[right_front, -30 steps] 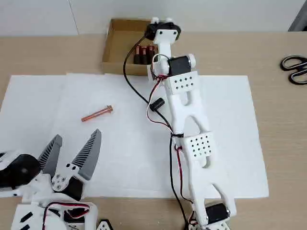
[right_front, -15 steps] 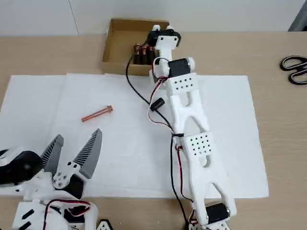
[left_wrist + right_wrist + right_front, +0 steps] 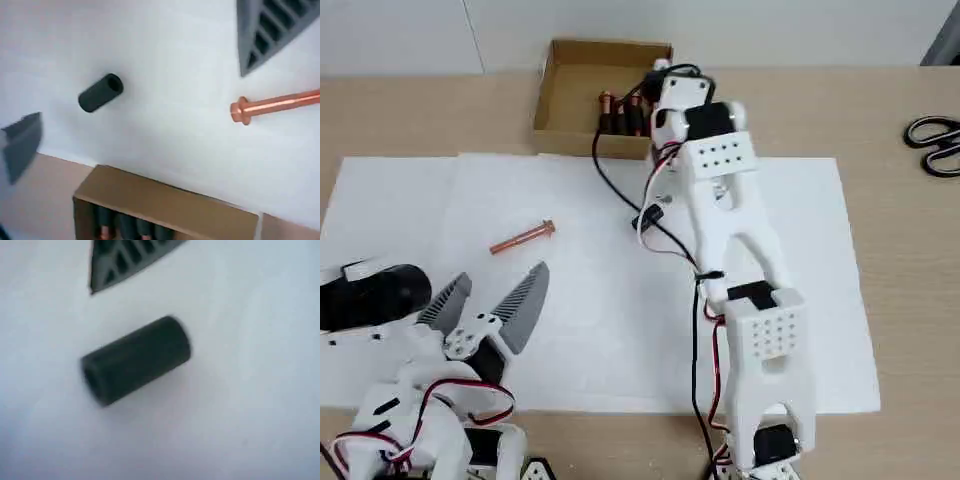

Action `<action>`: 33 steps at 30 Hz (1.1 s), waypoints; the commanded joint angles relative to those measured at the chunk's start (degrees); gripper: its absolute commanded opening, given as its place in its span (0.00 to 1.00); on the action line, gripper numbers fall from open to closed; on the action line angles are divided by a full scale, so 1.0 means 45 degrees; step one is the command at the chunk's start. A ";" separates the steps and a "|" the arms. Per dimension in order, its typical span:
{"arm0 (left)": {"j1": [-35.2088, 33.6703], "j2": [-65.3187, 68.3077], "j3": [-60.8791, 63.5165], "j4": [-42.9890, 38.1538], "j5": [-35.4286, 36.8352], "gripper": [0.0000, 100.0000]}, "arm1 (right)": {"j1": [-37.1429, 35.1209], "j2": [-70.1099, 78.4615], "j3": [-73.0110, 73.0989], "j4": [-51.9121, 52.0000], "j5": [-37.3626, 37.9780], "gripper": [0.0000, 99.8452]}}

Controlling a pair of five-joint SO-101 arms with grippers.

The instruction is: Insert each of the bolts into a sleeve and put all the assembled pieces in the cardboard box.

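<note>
1 loose bolt (image 3: 522, 237): copper-coloured, flanged head, slim smooth shaft; lies flat on white sheet (image 3: 590, 330), near left gripper (image 3: 503, 275), not touching it.
Sleeve (image 3: 100, 93): short matt-black tube, one open end showing; on its side on the sheet, near cardboard box (image 3: 575, 95), well apart from bolt.
Assembled pieces (image 3: 620, 112): black sleeves w/ copper heads, in a row against the box's near wall; box sits on wooden table (image 3: 440, 110) at sheet's far edge.
Left gripper: jaws spread wide, holding nothing.
Right gripper (image 3: 125, 262): close to the sleeve, apart from it; open or closed can't be told.
Hidden/cut off: right arm (image 3: 720, 160) covers end of the row in high view; bolt shaft runs out of frame in left wrist view.
View by view: wrist views give the sleeve; high view gives scissors (image 3: 935, 140) at table's right edge.
</note>
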 commanded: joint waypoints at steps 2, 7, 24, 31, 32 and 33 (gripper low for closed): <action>0.0215 0.0215 -0.0322 -0.0020 -0.0020 0.32 | -0.0908 -0.1143 0.0098 -0.0010 -0.0703 0.25; 0.0176 0.0195 -0.0127 -0.0039 -0.0020 0.32 | -0.1573 -0.1123 0.0098 -0.0498 -0.0723 0.25; 0.0195 0.0176 -0.0107 -0.0039 -0.0020 0.32 | -0.1260 -0.1123 0.0098 -0.1280 -0.2403 0.25; 0.0234 0.0176 -0.0107 -0.0039 -0.0020 0.32 | -0.1065 -0.0752 0.0117 -0.1514 -0.8010 0.25; 0.0234 0.0176 -0.0107 -0.0039 -0.0020 0.32 | -0.1065 -0.0635 0.0117 -0.1592 -0.8596 0.25; 0.0234 0.0176 -0.0107 -0.0039 -0.0020 0.32 | -0.1065 -0.0498 0.0117 -0.1709 -0.9104 0.25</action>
